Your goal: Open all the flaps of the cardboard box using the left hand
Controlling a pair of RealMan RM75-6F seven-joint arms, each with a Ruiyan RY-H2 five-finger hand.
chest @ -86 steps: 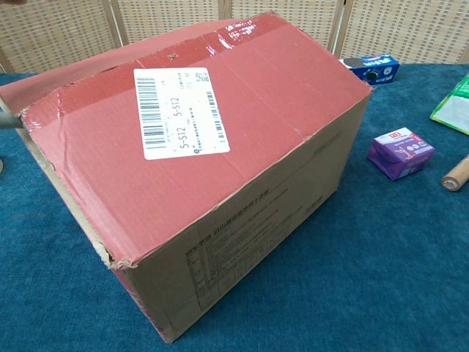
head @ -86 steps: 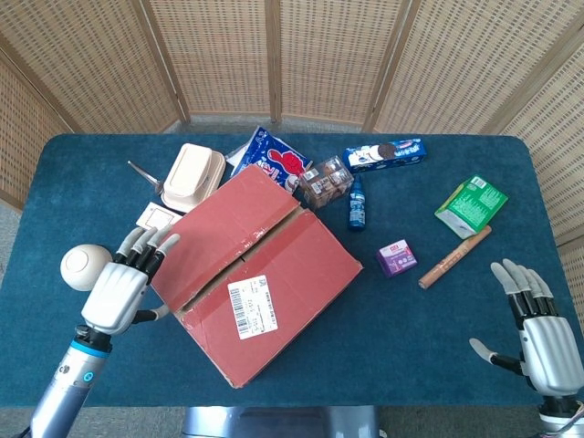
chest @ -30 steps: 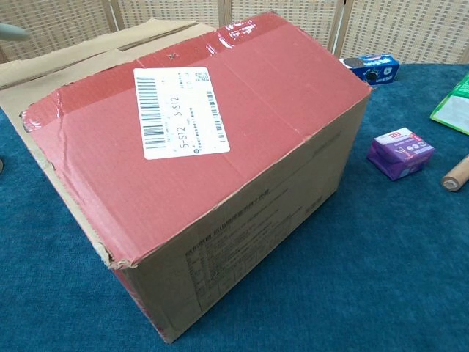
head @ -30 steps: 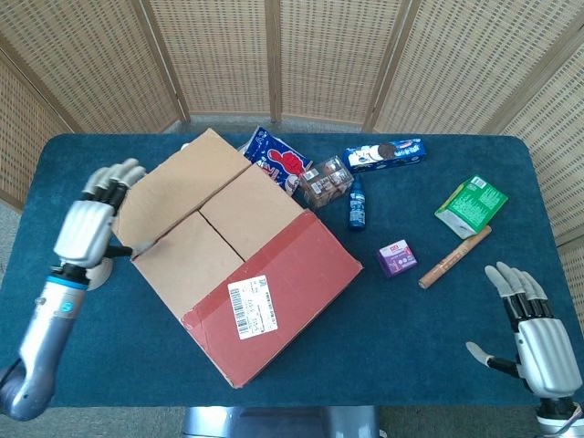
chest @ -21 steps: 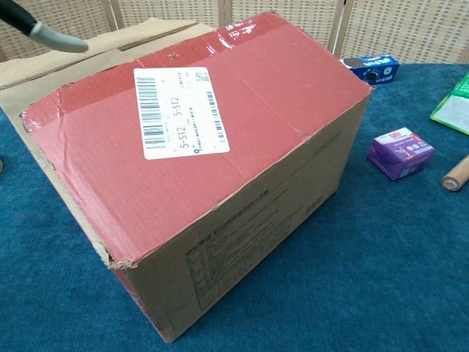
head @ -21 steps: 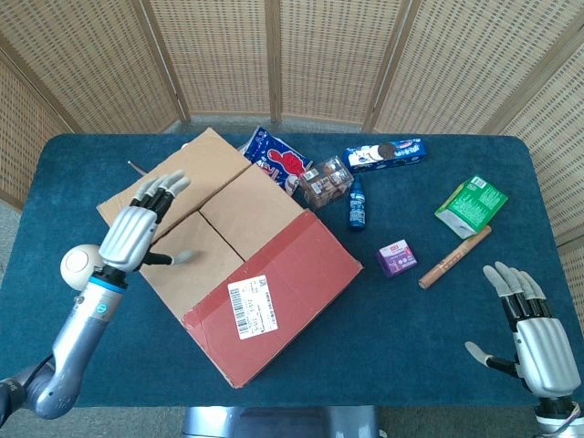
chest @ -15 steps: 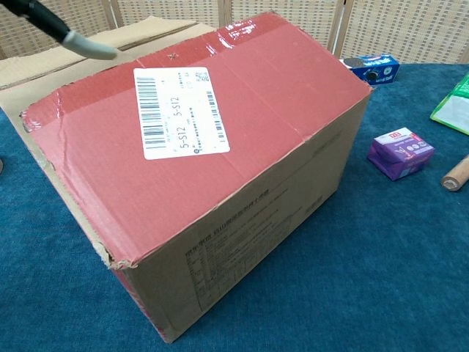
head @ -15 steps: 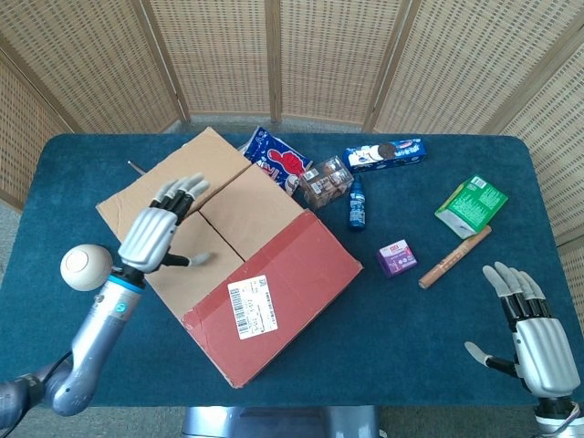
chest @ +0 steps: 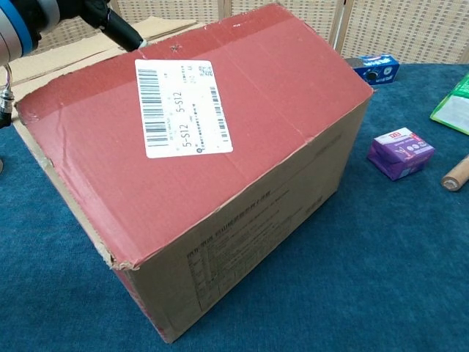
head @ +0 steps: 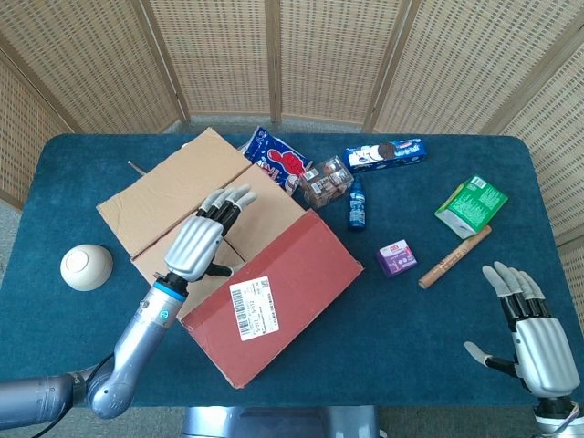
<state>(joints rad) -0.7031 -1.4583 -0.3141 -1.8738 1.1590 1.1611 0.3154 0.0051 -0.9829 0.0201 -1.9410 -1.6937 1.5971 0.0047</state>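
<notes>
The cardboard box (head: 274,301) stands at the table's centre-left. Its far-left outer flap (head: 160,196) lies folded outward, brown side up. Two brown inner flaps (head: 269,196) lie flat over the opening. The red outer flap with the white label (chest: 220,125) is tilted slightly up at its inner edge. My left hand (head: 203,242) hovers over the inner flaps with fingers spread and the thumb at the red flap's edge; in the chest view only its wrist and a fingertip (chest: 121,31) show. My right hand (head: 531,330) is held open at the table's near right corner.
A white ball (head: 87,266) lies left of the box. Behind the box are a blue snack bag (head: 278,164), a wrapped snack pack (head: 327,181), a small bottle (head: 357,205) and a cookie pack (head: 384,153). A purple box (head: 396,258), wooden stick (head: 454,257) and green packet (head: 471,205) lie right.
My left hand folded the far-left flap outward, then swept right across the box to the red flap's inner edge. That red flap has risen slightly. The right hand stayed put.
</notes>
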